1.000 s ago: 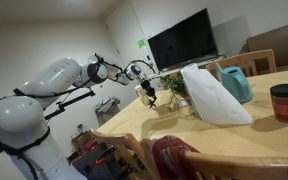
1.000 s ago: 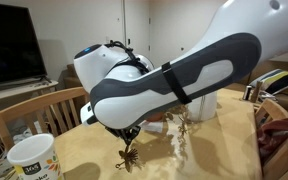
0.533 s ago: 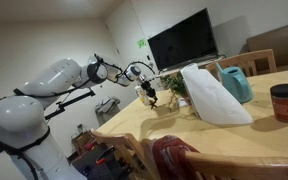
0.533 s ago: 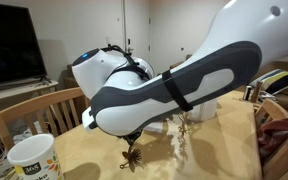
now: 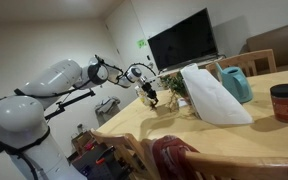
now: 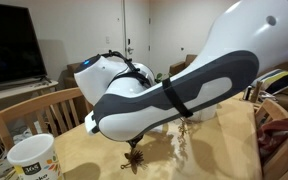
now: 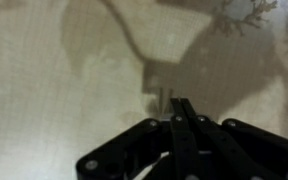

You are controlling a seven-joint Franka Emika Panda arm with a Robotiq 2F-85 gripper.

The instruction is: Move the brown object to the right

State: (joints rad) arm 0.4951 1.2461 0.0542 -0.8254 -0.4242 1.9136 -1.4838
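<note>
The white robot arm (image 5: pixel 44 90) reaches out over the far end of the pale yellow-tan wooden table (image 5: pixel 189 135), its black gripper (image 5: pixel 150 97) hanging just above the surface. In the wrist view the two dark fingers (image 7: pixel 189 125) are drawn together into one narrow point, and their shadow lies on the table a little beyond the tips. The tiny dark-brown spiky object is pinched between the tips. In an exterior view the object (image 6: pixel 136 160) shows as a dark spidery shape under the bulky white forearm, with a white printed mug (image 6: pixel 29 160) well apart from it. Farther along the table stand a crumpled white bag (image 5: pixel 214 97), a teal jug (image 5: pixel 235 83) and a red-brown jar with a dark lid (image 5: pixel 285 103)
</note>
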